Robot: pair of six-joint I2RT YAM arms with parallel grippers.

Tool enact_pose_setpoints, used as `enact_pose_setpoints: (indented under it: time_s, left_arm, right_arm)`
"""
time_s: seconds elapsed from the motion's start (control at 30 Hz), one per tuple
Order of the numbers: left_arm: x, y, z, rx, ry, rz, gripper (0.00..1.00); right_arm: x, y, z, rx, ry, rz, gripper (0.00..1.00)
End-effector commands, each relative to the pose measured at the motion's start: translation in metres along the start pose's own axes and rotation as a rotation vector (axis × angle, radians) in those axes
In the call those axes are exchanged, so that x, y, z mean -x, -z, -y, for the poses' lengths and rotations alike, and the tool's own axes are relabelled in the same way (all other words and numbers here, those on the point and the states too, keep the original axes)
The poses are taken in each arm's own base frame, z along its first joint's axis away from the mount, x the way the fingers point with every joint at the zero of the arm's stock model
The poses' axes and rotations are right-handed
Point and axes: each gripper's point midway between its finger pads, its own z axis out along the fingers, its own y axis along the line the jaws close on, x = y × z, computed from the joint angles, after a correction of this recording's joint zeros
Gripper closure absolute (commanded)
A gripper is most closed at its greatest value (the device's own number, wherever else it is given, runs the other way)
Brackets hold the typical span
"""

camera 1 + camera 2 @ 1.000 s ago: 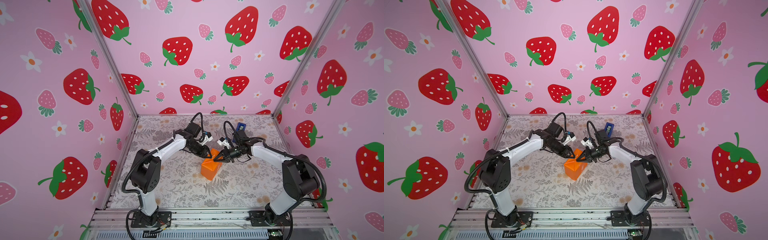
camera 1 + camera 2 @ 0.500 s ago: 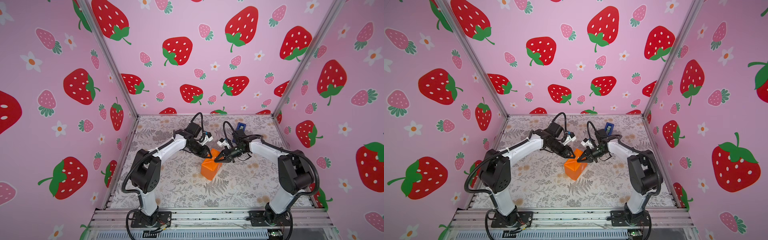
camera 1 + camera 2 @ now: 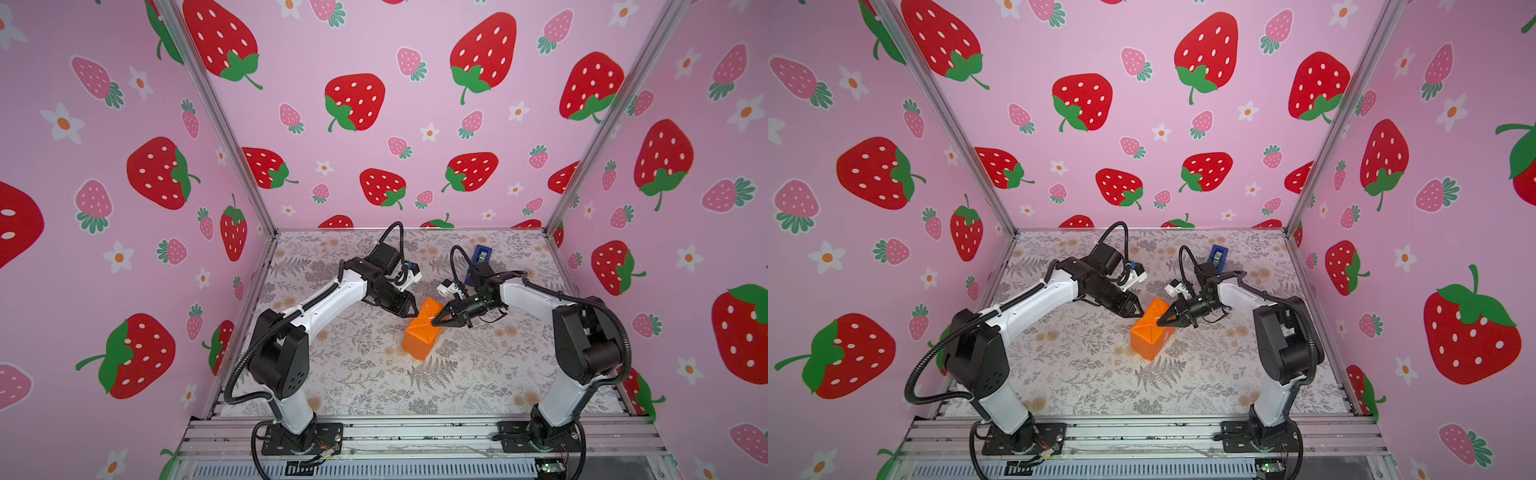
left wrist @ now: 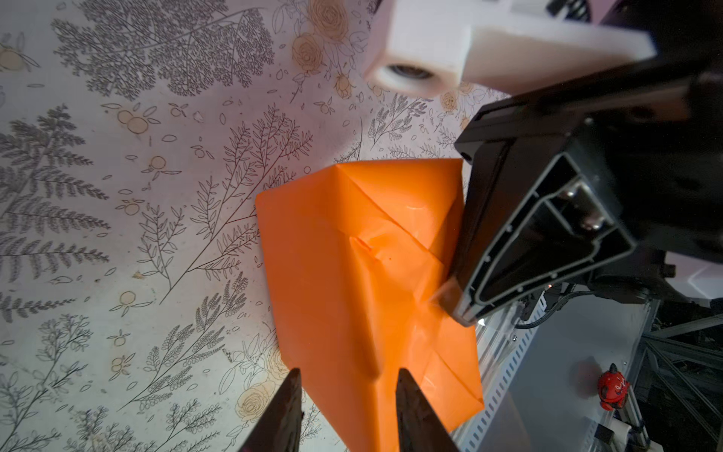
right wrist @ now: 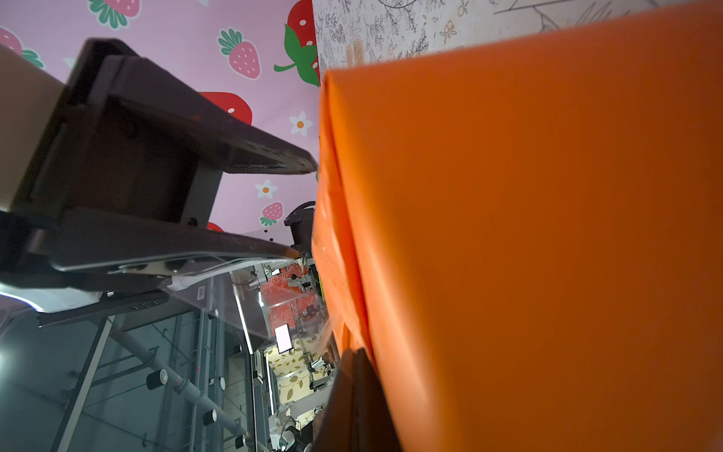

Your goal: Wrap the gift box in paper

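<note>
**A:** In front of the narrow bright-blue plastic tape dispenser [image 3: 482,253], toward the arm bases and a little to its left in both top views, is that where the work is?

**B:** Yes. The plain bright-orange sheet of paper [image 3: 422,336] is there, folded into a box shape on the grey-and-tan floral table covering [image 3: 353,374], apart from the dispenser. The gift box itself is hidden, and only orange shows.

**A:** And the right gripper [image 3: 435,322]?

**B:** It reaches in between the dispenser and the paper, with its jaws closed to a point. The tip is down on the paper's upper face at the end nearer the dispenser. In the left wrist view the paper creases around that tip [image 4: 455,309]. I cannot tell whether any paper is nipped in the jaws.

**A:** The left gripper [image 3: 411,311]?

**B:** It is farther to the dispenser's left, across that same end of the paper from the right gripper. Its jaws stand partly apart and clamp nothing. In the right wrist view both black fingertips [image 5: 309,170] end right at the paper's folded end — touching or just short, I cannot tell. In its own wrist view one fingertip lies over the orange face, the other at its edge over the covering.

**A:** Do the two grippers meet?

**B:** They are near each other but apart — that end of the paper lies between them.
</note>
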Motion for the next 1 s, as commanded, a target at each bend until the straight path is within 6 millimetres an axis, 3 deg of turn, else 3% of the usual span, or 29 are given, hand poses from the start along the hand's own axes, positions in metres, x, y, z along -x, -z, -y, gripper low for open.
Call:
enact_pose_setpoints:
  time_s: [0.0, 0.17, 0.5, 0.67, 0.97]
  left_arm:
    - [0.015, 0.029, 0.004, 0.042, -0.003, 0.063, 0.57]
    - [0.025, 0.042, 0.007, 0.052, 0.023, 0.101, 0.55]
    - [0.041, 0.04, 0.011, 0.065, 0.044, 0.119, 0.55]
    - [0.052, 0.019, 0.021, 0.021, 0.03, 0.113, 0.6]
    - [0.05, -0.023, 0.01, -0.008, 0.071, 0.043, 0.65]
  right_arm:
    - [-0.012, -0.005, 0.053, -0.163, -0.109, -0.027, 1.0]
    - [-0.011, -0.005, 0.052, -0.166, -0.105, -0.023, 1.0]
    - [-0.01, -0.004, 0.05, -0.168, -0.102, -0.019, 1.0]
    - [-0.009, -0.004, 0.05, -0.164, -0.105, -0.017, 1.0]
    - [-0.007, -0.003, 0.047, -0.162, -0.101, -0.012, 1.0]
